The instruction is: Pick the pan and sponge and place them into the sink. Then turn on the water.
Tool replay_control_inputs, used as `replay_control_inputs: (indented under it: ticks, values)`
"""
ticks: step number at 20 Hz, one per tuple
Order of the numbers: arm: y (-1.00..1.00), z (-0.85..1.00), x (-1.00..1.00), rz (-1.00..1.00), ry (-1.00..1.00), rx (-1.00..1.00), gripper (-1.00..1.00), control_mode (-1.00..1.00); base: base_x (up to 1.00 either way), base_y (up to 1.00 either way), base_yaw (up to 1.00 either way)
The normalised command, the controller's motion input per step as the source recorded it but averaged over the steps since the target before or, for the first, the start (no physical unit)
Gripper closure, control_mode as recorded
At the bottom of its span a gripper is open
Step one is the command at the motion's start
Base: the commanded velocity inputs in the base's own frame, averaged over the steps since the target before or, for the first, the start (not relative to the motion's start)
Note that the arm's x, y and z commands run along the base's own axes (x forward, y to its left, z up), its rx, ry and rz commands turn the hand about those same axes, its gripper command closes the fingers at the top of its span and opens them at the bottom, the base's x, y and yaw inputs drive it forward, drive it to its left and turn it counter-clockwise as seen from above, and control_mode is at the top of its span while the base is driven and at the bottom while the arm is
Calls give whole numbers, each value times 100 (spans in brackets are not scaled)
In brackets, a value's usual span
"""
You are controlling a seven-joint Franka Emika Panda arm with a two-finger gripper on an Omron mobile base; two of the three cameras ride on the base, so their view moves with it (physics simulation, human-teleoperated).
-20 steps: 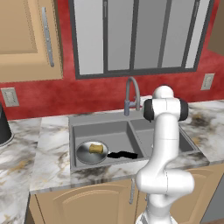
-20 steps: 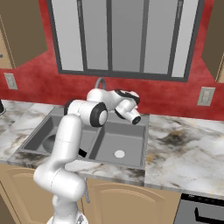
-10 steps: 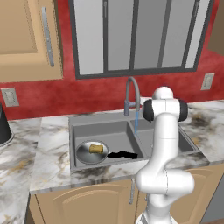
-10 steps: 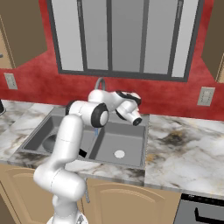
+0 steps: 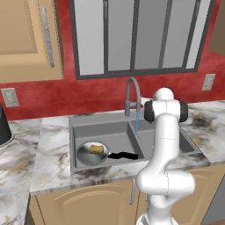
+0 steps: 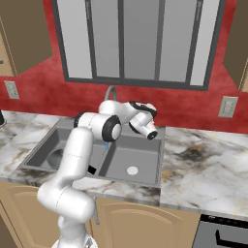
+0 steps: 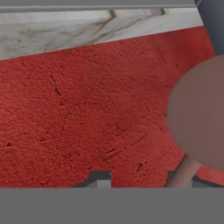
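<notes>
The pan (image 5: 92, 153) lies in the left basin of the sink (image 5: 102, 117), its black handle (image 5: 123, 155) pointing right toward the divider between the 2 basins. The sponge (image 5: 96, 150) sits inside the pan, slightly right of its middle. From the arched faucet (image 5: 132, 94) a thin blue stream of water (image 5: 136, 122) falls straight down to about the divider between the basins. In the right base view the right basin shows 1 white round drain (image 6: 132, 170) on its floor, and the sink is set in a marble table (image 6: 208, 169) under a red wall (image 6: 189, 104) and a dark-framed window (image 5: 136, 37).

The arm reaches up over the back of the sink, with the hand turned toward the wall behind the right basin. The pincer (image 6: 151, 135) hangs just above the rear rim of the sink, beside the faucet base. In the hand view the 2 small tips stand apart at the bottom, one fingertip (image 7: 99, 178) to the left, with the red wall close ahead and a strip of marble at the top. A blurred pinkish-brown round shape on a thin stem (image 7: 201, 118) is close to the right tip; I cannot tell what it is, or whether the pincer touches it. The tips are spread a little, with nothing visibly held between them.

A wooden cabinet (image 5: 26, 39) hangs at upper left, and a power outlet (image 5: 208, 81) is on the wall at right.
</notes>
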Motion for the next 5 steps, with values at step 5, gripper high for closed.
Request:
replay_control_inputs:
  ticks: [5]
  values:
    - [-37, -19, -7, 0, 0, 2, 100, -100, 0, 0, 0]
